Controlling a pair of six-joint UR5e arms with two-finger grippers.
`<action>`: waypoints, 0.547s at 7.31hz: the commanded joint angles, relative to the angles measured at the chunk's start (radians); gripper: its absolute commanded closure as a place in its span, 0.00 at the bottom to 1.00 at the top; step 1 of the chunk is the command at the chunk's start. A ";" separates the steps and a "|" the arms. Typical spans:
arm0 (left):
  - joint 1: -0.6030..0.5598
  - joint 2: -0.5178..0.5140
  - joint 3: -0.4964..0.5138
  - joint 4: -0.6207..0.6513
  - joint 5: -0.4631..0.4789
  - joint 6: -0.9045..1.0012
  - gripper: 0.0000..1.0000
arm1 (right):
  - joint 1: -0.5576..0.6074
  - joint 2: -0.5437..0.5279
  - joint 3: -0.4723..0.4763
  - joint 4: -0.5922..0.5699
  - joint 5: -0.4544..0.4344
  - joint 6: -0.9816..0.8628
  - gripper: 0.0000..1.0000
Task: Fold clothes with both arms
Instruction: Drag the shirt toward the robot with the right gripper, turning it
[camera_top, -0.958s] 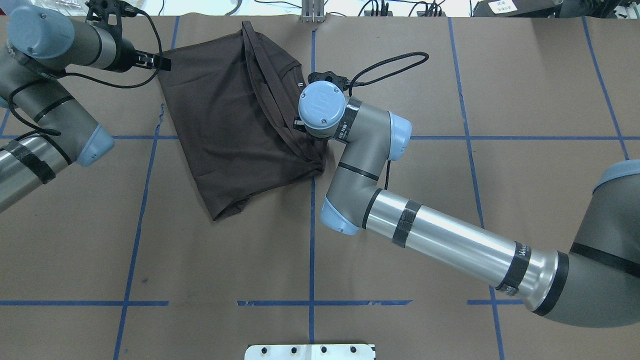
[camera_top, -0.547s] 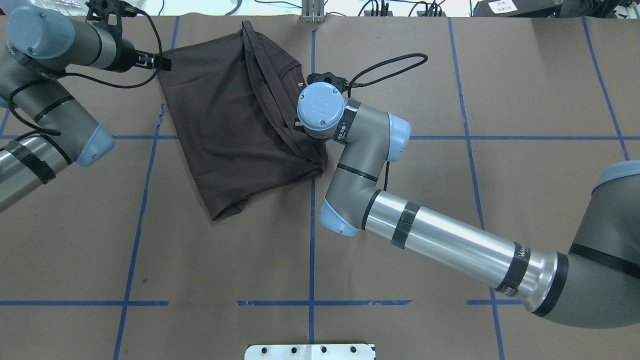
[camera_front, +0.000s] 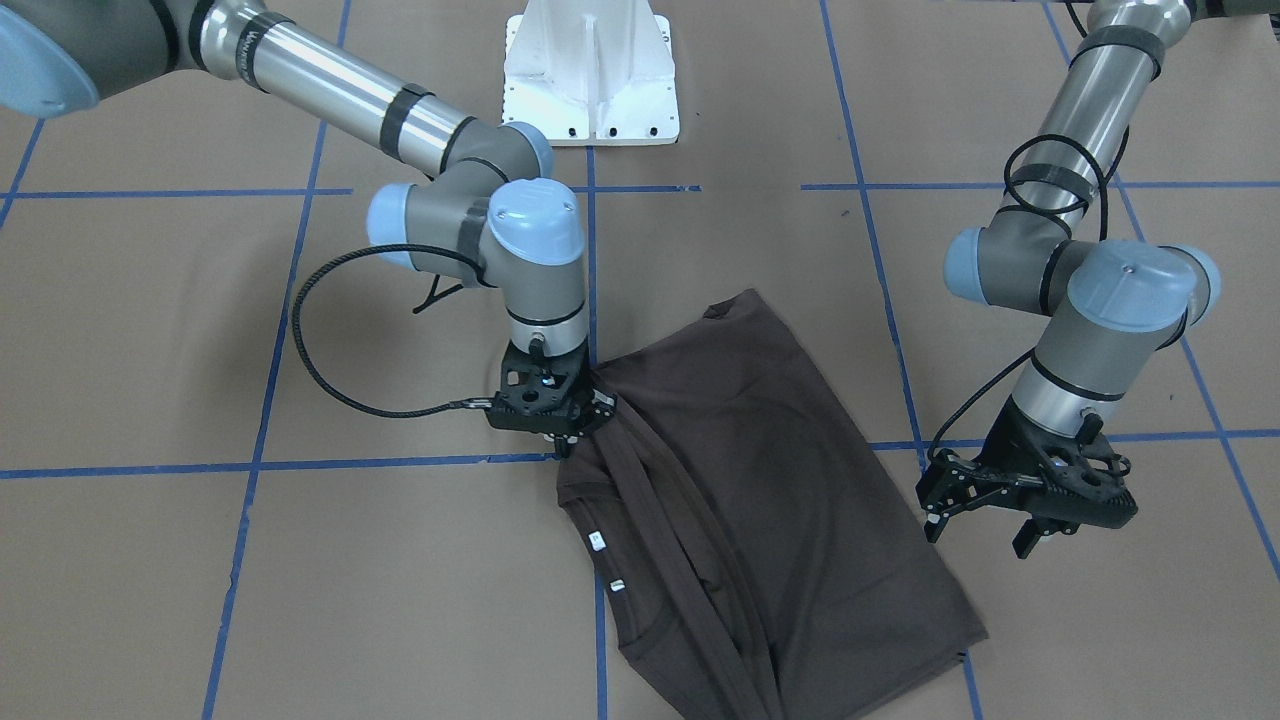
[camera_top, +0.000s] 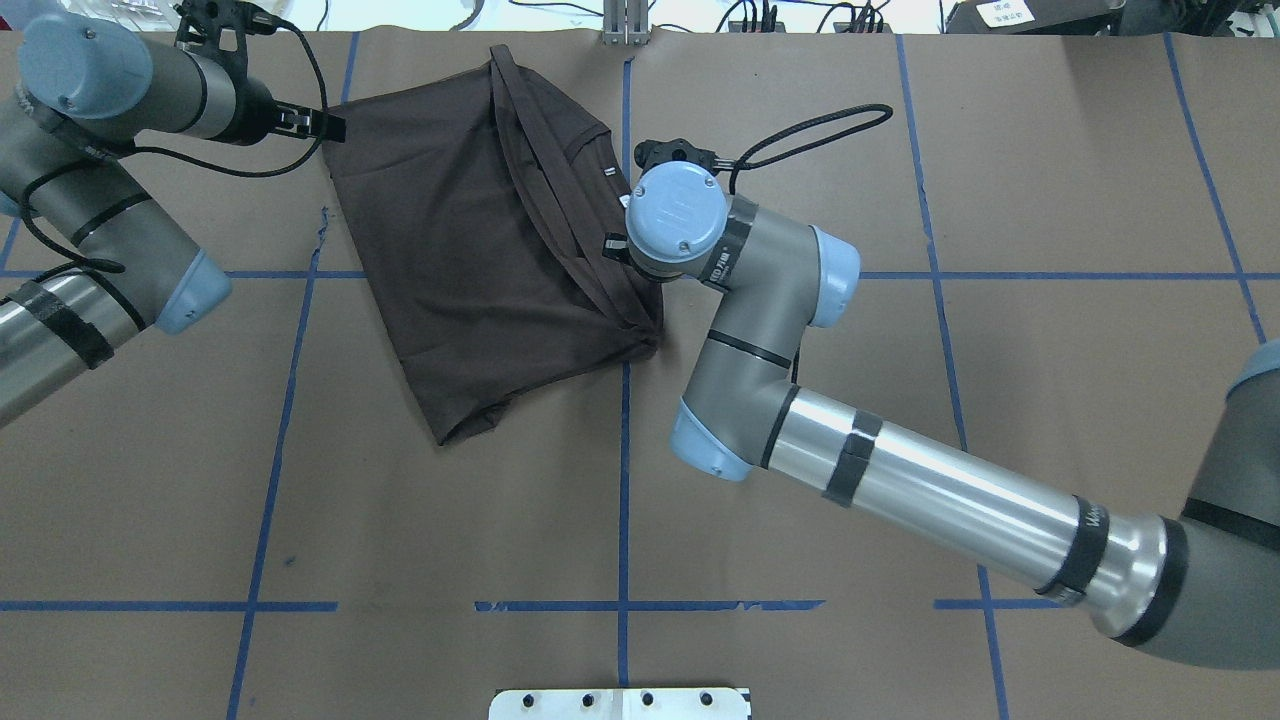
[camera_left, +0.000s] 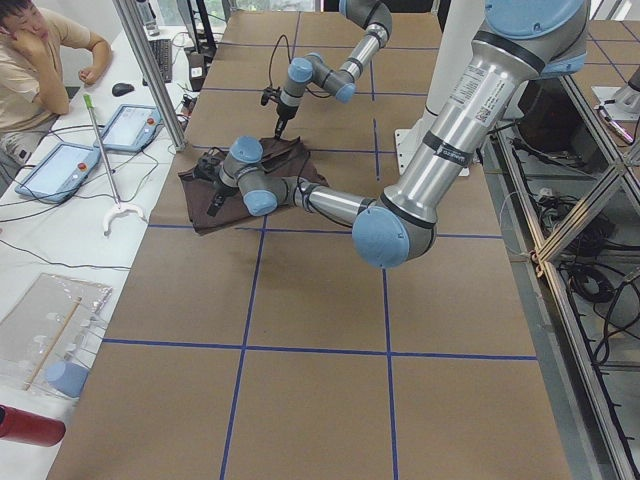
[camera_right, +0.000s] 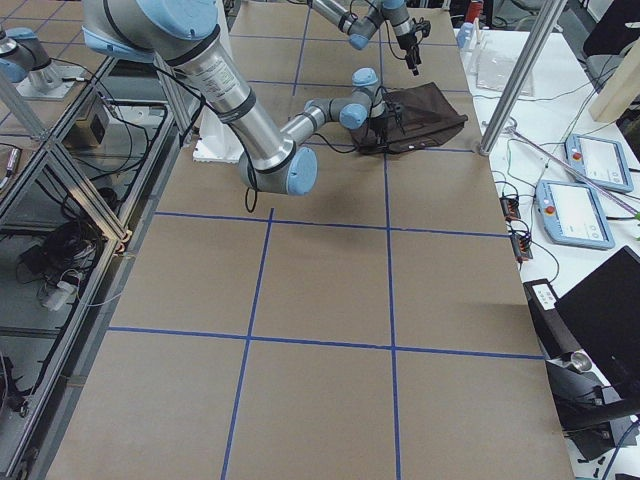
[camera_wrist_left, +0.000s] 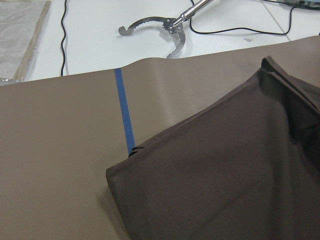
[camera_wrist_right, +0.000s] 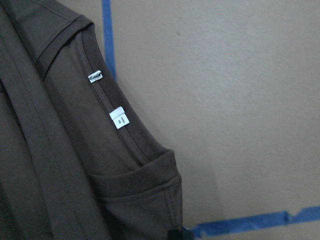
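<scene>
Dark brown cloth, the T-shirt (camera_top: 480, 230), lies half doubled on the far part of the paper-covered table (camera_top: 900, 450). It sits mostly to the robot's left of the centre tape line (camera_top: 623, 480), with a long band of folded fabric running slantwise across it.

Over the last second the right arm's wrist has slid a little toward the robot's right. The shirt's collar-side edge has gone with it, so the whole garment has crept slightly that way.

The right gripper (camera_front: 560, 445) points down at a slant with its fingers pinched together on that edge. Its wrist view shows the ribbed collar (camera_wrist_right: 125, 135) and white neck tags (camera_wrist_right: 119, 118) just ahead.

The left gripper (camera_front: 980, 530) has not moved. It hovers beside the opposite far corner with its fingers spread and grips nothing.

This looks like a tug to straighten the fabric before another fold. With only one side held, the shirt is likely to slide rather than pull taut, and much folding remains.
</scene>
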 joint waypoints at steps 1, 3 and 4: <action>0.002 -0.002 0.000 -0.003 -0.002 0.001 0.00 | -0.048 -0.281 0.371 -0.038 -0.014 0.006 1.00; 0.003 -0.002 -0.003 -0.004 -0.003 0.001 0.00 | -0.192 -0.514 0.643 -0.067 -0.118 0.022 1.00; 0.005 -0.002 -0.008 -0.004 -0.003 -0.001 0.00 | -0.276 -0.611 0.731 -0.066 -0.174 0.103 1.00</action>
